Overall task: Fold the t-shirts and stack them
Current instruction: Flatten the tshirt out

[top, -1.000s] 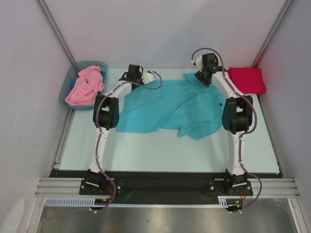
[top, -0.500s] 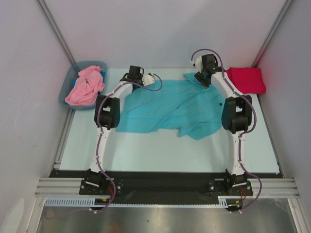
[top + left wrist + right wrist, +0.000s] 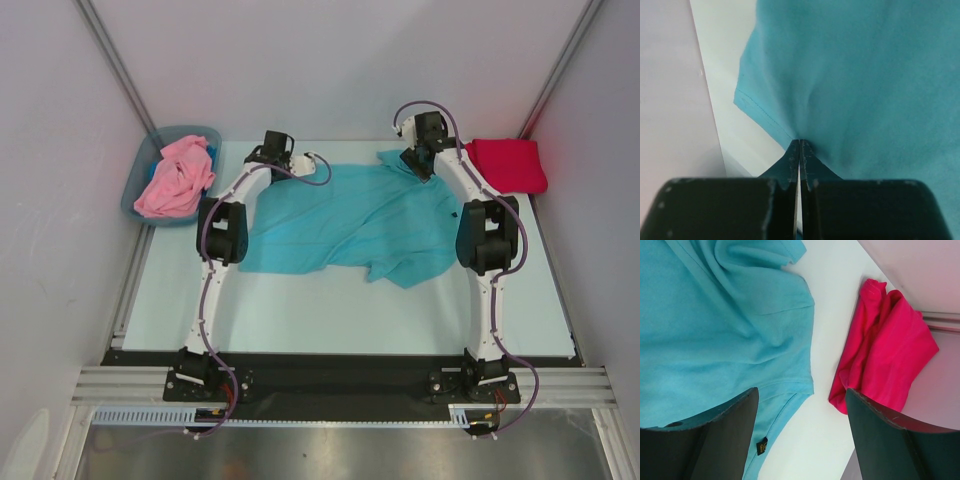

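The teal t-shirt (image 3: 350,220) lies spread and wrinkled across the middle of the table. My left gripper (image 3: 270,152) is at its far left corner, shut on the shirt's hem (image 3: 790,134). My right gripper (image 3: 418,160) hovers open over the shirt's far right corner, its jaws straddling the shirt's edge (image 3: 790,390) and bare table. The crimson red t-shirt (image 3: 510,165) lies folded at the far right and shows in the right wrist view (image 3: 885,360). The light pink t-shirt (image 3: 175,178) is bunched in the bin.
A grey-blue plastic bin (image 3: 140,185) stands at the far left, off the mat's edge. White walls enclose the table on three sides. A small black label (image 3: 761,446) hangs on the teal shirt's hem.
The left gripper has shifted slightly toward the far left with the teal shirt's corner. The right arm has barely moved.
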`<action>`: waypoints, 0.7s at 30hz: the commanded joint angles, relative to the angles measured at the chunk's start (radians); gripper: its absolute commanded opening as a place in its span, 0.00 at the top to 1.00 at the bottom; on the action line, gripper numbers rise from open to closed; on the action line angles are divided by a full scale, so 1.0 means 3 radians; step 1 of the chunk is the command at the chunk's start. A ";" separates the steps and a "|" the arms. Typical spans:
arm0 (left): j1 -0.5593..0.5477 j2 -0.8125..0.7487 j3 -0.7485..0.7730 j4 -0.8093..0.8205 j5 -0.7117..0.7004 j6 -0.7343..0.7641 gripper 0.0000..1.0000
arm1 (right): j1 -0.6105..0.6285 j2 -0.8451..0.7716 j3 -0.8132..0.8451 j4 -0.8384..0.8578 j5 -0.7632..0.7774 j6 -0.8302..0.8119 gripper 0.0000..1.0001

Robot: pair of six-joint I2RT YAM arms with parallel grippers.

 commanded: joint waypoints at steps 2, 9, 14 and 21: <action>0.0060 -0.0011 -0.0014 -0.0745 0.0046 0.0166 1.00 | 0.0036 -0.0035 0.0134 0.0020 -0.0017 0.0063 0.23; 0.0127 -0.0017 0.0022 -0.1088 0.0000 0.0371 1.00 | 0.0041 -0.0045 0.0139 0.0025 -0.0011 0.0068 0.24; 0.0188 -0.0062 0.0063 -0.1308 0.0082 0.0355 1.00 | 0.0061 -0.0050 0.0134 0.0025 -0.0011 0.0084 0.24; 0.0265 -0.0098 0.0043 -0.1467 0.0016 0.0335 1.00 | 0.0077 -0.0060 0.0134 0.0030 0.0004 0.0068 0.24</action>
